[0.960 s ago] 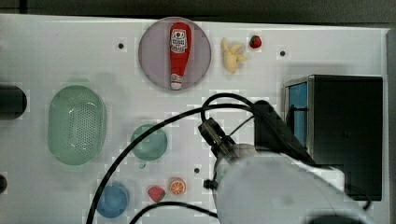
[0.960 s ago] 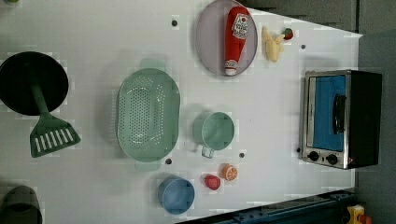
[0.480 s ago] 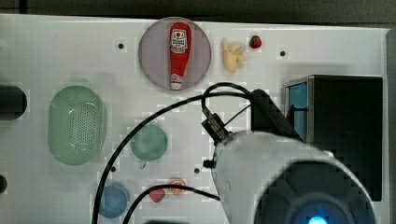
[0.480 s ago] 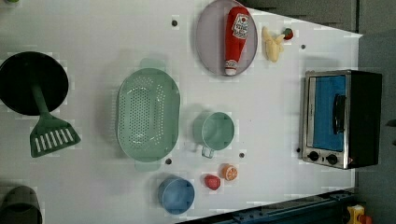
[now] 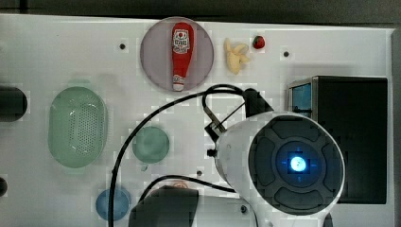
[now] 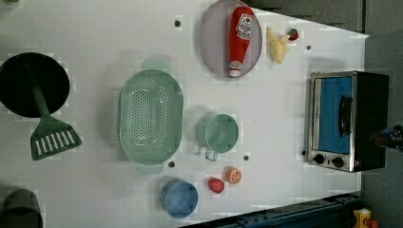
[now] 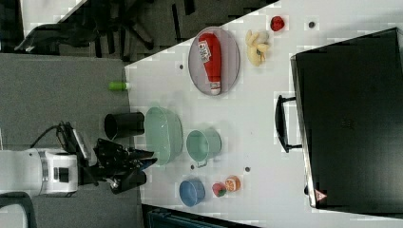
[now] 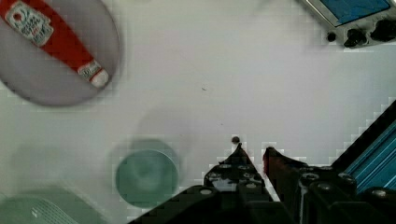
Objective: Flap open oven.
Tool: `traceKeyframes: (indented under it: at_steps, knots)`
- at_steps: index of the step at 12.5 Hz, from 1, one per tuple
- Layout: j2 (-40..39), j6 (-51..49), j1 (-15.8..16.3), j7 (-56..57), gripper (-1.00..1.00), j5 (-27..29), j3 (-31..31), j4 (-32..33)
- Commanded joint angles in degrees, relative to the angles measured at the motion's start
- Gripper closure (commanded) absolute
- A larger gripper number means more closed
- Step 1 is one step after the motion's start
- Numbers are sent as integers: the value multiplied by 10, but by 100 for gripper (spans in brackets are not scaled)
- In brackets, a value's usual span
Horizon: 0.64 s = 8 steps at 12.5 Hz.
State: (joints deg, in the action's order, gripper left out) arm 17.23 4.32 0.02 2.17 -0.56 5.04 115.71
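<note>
From the wrist view my end effector (image 8: 253,154) hangs nearly closed and empty over bare bench (image 8: 261,84), while the left view shows the oven (image 6: 347,121) door shut at the bench's edge.

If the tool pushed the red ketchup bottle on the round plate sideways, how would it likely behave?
The red ketchup bottle lies on its side on the round grey plate, so it cannot tip. Its rounded body would probably roll or slide, and the taper toward the white cap may make it curve.

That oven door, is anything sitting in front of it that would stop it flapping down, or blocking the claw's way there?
Nothing visible. In the left view, the white table in front of the oven is bare. The claw hangs above the table with open space toward the oven.
</note>
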Motion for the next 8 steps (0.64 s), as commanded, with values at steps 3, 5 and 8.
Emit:
traceKeyframes:
  at_steps: [3,5,8]
  knots:
    - [15,36,-18,280,65,-79,52,52]
    - [14,82,-22,373,65,-137,70,72]
    - [6,173,-24,484,65,-147,111,106]
